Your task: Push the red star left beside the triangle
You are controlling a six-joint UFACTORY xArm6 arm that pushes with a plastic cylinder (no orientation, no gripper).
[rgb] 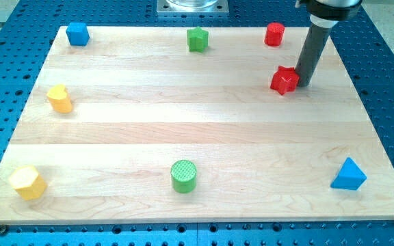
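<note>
The red star [284, 80] lies on the wooden board [197, 123] at the view's upper right. My tip [304, 84] stands right against the star's right side, touching or nearly touching it. The blue triangle [349, 174] lies at the view's lower right, well below and to the right of the star.
A red cylinder [274, 33] sits above the star near the top edge. A green star [197, 39] is at top centre, a blue block [78, 33] at top left. A yellow block [59, 98] and a yellow hexagon [27, 182] are on the left. A green cylinder [183, 175] is at bottom centre.
</note>
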